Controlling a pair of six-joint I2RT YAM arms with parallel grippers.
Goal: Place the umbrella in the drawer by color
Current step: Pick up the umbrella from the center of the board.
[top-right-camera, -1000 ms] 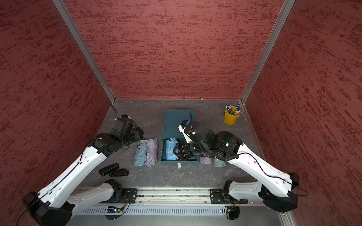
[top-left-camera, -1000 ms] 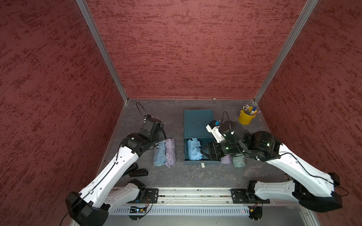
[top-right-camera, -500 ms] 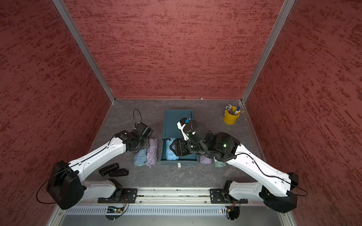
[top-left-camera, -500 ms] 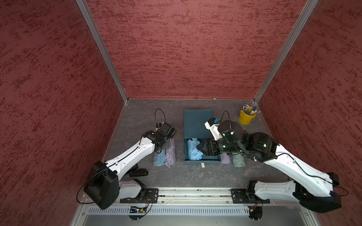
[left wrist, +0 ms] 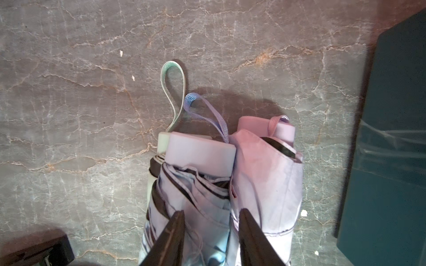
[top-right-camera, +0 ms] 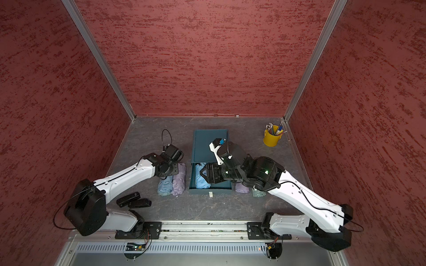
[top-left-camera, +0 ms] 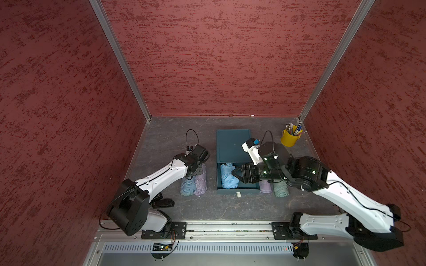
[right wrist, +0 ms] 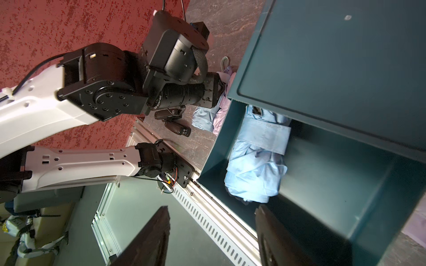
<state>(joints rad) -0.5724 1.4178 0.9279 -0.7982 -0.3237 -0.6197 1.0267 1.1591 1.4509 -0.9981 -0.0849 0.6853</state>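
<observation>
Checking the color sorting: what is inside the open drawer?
One light blue umbrella, folded, lies along one side wall of the drawer; the rest of the visible floor is bare. The drawer's rear runs under the cabinet top, hidden.

The left arm (top-left-camera: 161,177) and right arm (top-left-camera: 350,198) wear smooth white shells between black, screw-dotted, drum-shaped joints, thin black cables (top-left-camera: 192,130) looping alongside. Left claw (left wrist: 212,210): dark, flat, tapered fingers (left wrist: 171,237).

Both top views show five folded umbrellas (top-left-camera: 187,187) (top-left-camera: 201,182) (top-left-camera: 228,176) (top-left-camera: 265,186) (top-left-camera: 280,190), one drawer unit (top-left-camera: 232,144), one yellow pencil cup (top-left-camera: 289,139), two black cases (top-right-camera: 128,199) (top-right-camera: 140,203)
</observation>
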